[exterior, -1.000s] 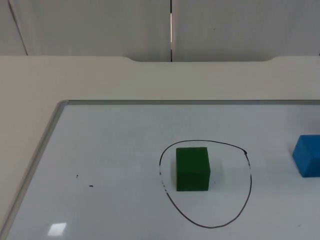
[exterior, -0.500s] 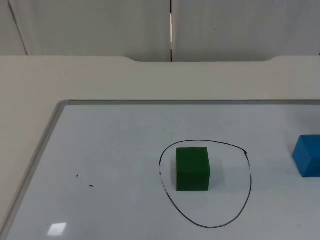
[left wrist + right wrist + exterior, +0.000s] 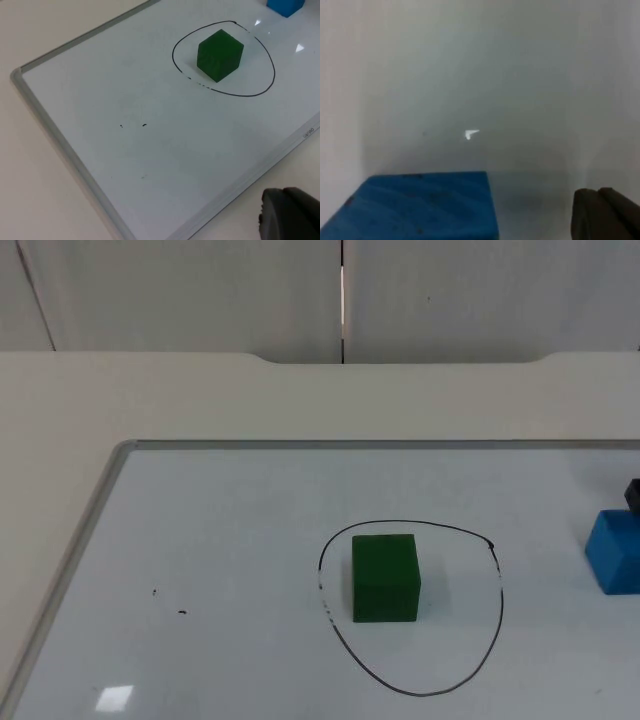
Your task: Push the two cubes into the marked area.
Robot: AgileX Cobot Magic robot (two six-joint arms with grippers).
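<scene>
The green cube (image 3: 385, 577) sits inside the black hand-drawn ring (image 3: 497, 585) on the whiteboard (image 3: 220, 540); the blue cube (image 3: 614, 551) lies well outside it. The right gripper (image 3: 633, 494) is just behind the blue cube, and its fingers are shut. The left gripper (image 3: 287, 212) hangs over the bench off the board's edge, fingers equally shut, and the edge label is too small to read.

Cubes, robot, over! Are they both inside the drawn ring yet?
Right gripper right behind blue cube, which sits outside ring. Green cube inside. Left gripper waiting off the whiteboard. Path clear.

The green cube (image 3: 385, 577) is sitting inside the drawn ring (image 3: 497, 610), with bare whiteboard (image 3: 220, 540) lying open all around it, widest toward the left. The blue cube (image 3: 617, 549) is standing well apart at the right, the right gripper (image 3: 632, 494) hovering just beside its far side.
</scene>
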